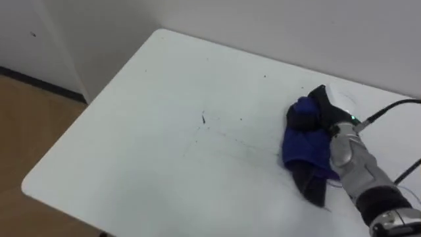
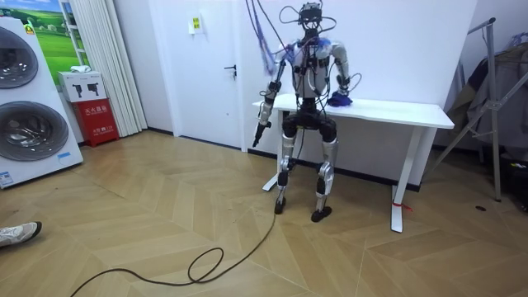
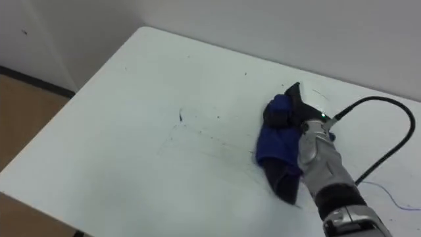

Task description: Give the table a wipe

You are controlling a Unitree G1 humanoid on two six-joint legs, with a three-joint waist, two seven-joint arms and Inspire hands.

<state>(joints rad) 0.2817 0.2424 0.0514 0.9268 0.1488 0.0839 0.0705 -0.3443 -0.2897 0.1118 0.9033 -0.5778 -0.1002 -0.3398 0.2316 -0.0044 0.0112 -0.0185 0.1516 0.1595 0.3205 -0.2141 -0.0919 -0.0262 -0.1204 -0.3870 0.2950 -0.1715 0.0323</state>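
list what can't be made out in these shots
Hold of the right robot hand on the crumpled blue cloth: buried in its folds, both eye views.
State of the left robot hand, hanging at the robot's side: too small in the room view.
Right end of the white rectangular table: cut off by the eye views' edge.

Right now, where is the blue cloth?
In the left eye view the blue cloth lies on the right part of the white table, under the right hand, right of the dark marks.
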